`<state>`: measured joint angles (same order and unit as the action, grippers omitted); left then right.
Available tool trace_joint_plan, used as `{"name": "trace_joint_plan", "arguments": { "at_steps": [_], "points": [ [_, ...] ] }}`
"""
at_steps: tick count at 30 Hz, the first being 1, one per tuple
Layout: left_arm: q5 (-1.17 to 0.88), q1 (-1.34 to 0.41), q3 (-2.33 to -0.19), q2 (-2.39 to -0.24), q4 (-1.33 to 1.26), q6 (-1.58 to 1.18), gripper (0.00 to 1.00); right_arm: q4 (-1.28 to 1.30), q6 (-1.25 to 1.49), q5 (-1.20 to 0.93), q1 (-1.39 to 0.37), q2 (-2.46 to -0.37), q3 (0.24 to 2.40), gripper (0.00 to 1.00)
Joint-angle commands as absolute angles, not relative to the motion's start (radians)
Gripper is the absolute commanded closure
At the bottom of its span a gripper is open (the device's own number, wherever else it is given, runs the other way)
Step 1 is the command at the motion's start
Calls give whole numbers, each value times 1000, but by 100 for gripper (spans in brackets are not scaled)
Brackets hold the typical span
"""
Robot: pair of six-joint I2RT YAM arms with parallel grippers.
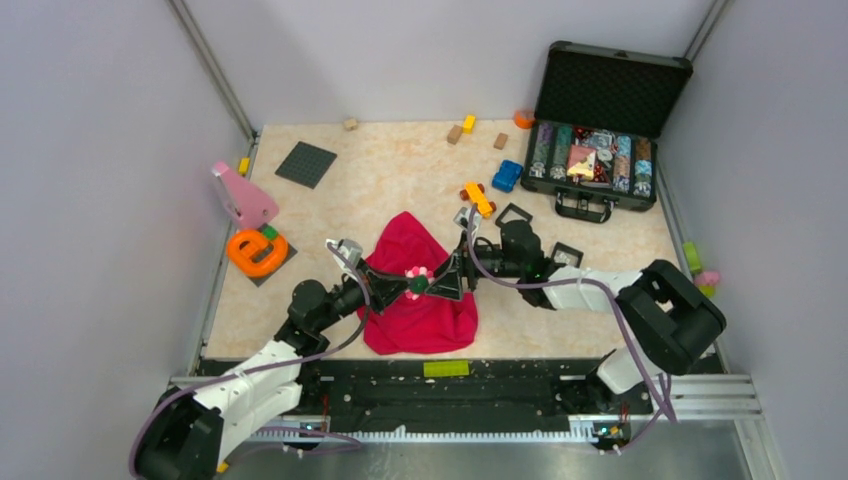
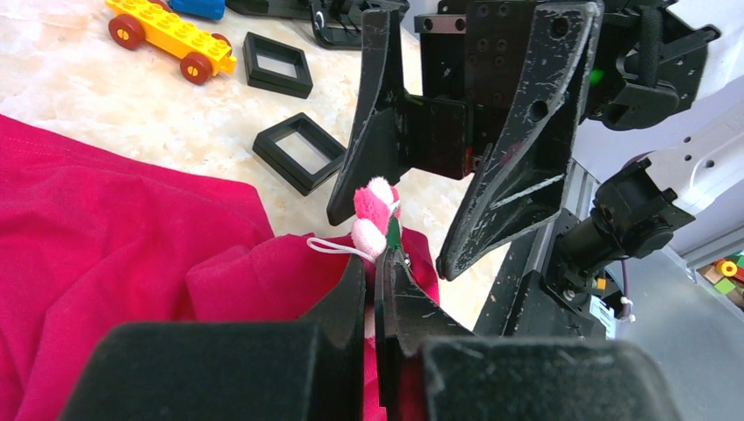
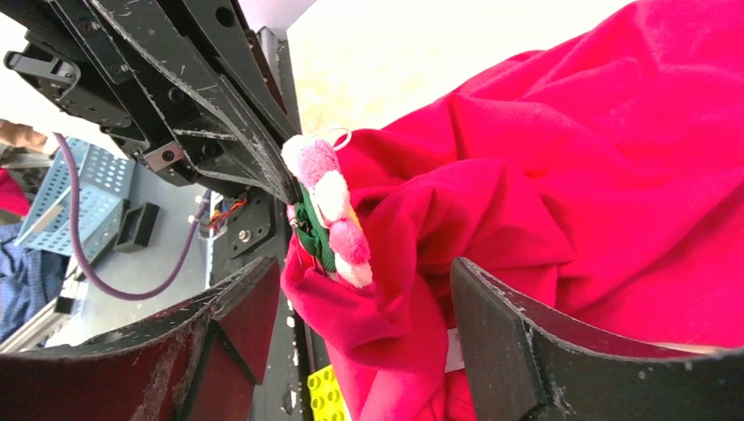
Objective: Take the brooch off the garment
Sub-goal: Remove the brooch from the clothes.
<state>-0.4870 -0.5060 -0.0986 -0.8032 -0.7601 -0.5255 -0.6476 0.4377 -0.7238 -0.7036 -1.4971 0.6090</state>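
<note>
The brooch (image 1: 417, 279), a pink-and-white flower with green backing, stands on a raised fold of the red garment (image 1: 420, 315) at the table's near middle. My left gripper (image 1: 400, 288) comes in from the left and is shut on the brooch's lower edge (image 2: 375, 210), with fabric bunched around its tips (image 2: 380, 263). My right gripper (image 1: 448, 280) faces it from the right and is open. Its fingers (image 2: 518, 175) straddle the brooch without touching it. In the right wrist view the brooch (image 3: 329, 206) and a garment fold (image 3: 570, 158) sit between the spread jaws of the right gripper (image 3: 360, 263).
A yellow toy car (image 1: 478, 198) and black square frames (image 2: 298, 151) lie just beyond the garment. An open case (image 1: 600, 150) stands at the back right, with a blue car (image 1: 507, 176) beside it. At the left are an orange ring toy (image 1: 256, 251) and a dark baseplate (image 1: 305, 163).
</note>
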Motion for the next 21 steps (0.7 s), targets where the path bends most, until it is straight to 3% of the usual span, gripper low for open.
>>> {"name": "trace_joint_plan", "arguments": {
  "at_steps": [1,21],
  "points": [
    [-518,-511,-87,-798,-833,-532,100,-777,479,-789,-695,-1533,606,29],
    [-547,-511,-83,-837,-878,-543,100,-855,529,-833,-706,-1607,603,46]
  ]
}}
